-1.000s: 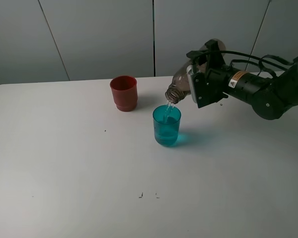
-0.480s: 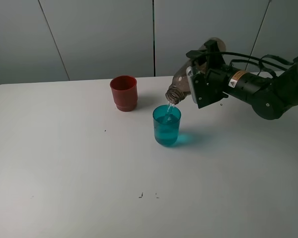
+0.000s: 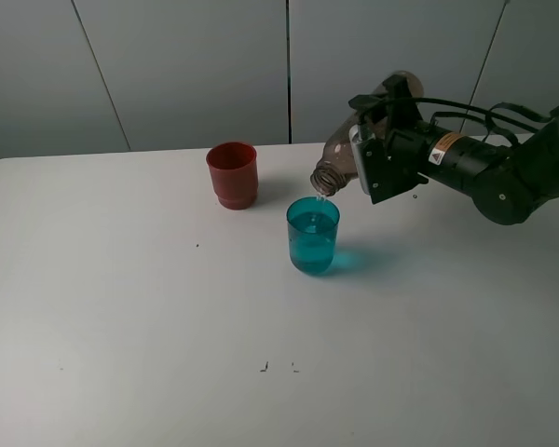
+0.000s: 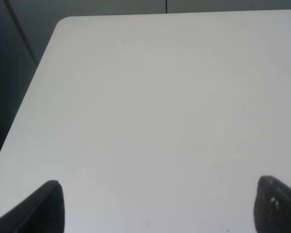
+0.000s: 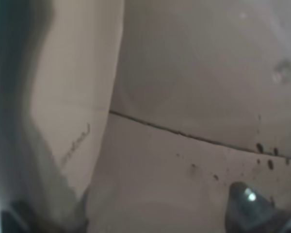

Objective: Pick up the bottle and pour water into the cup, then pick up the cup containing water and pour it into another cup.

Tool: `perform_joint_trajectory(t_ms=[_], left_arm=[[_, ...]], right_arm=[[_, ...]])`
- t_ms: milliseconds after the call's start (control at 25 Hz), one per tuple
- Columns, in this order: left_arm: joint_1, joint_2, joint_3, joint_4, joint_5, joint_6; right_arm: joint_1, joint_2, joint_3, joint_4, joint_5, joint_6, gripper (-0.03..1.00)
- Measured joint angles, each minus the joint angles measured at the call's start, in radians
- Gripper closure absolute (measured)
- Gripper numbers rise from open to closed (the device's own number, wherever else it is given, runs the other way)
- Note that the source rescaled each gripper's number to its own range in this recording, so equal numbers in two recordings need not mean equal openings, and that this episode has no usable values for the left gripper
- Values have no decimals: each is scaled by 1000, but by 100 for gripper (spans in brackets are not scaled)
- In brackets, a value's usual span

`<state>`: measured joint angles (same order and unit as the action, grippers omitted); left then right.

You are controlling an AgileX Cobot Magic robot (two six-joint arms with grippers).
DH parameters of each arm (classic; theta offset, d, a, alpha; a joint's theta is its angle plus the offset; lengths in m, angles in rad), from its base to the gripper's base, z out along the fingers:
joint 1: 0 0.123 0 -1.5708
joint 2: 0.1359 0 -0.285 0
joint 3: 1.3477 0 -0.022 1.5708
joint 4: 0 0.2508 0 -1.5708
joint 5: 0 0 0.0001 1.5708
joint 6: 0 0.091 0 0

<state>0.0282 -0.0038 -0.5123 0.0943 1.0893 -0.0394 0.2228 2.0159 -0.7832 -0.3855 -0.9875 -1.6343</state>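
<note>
Stream thinner than before; bottle tilted, mouth just above teal cup; right jaws clamp bottle; left jaws spread apart, empty.

I see a white table with a rounded corner filling most of my high camera's view, backed by a grey wall of flat panels split by thin dark seams. Two tiny dark marks sit close together toward the table's near side. A single speck lies farther back, left of centre.
</note>
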Motion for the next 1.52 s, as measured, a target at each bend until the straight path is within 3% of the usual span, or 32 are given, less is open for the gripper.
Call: perform_joint_trajectory(t_ms=[400,600,800,1080,1400,1520], left_arm=[[0,0,0,0,0,0],[0,0,0,0,0,0],[0,0,0,0,0,0],[0,0,0,0,0,0],[0,0,0,0,0,0],[0,0,0,0,0,0]], right_arm=[[2,0,0,-52,35,195,95],[3,0,0,-75,112,351,95],[5,0,0,-77,119,539,95],[5,0,0,-77,119,942,95],[-82,0,-1,-77,109,1549,95],[-127,0,-15,-75,113,1653,95]])
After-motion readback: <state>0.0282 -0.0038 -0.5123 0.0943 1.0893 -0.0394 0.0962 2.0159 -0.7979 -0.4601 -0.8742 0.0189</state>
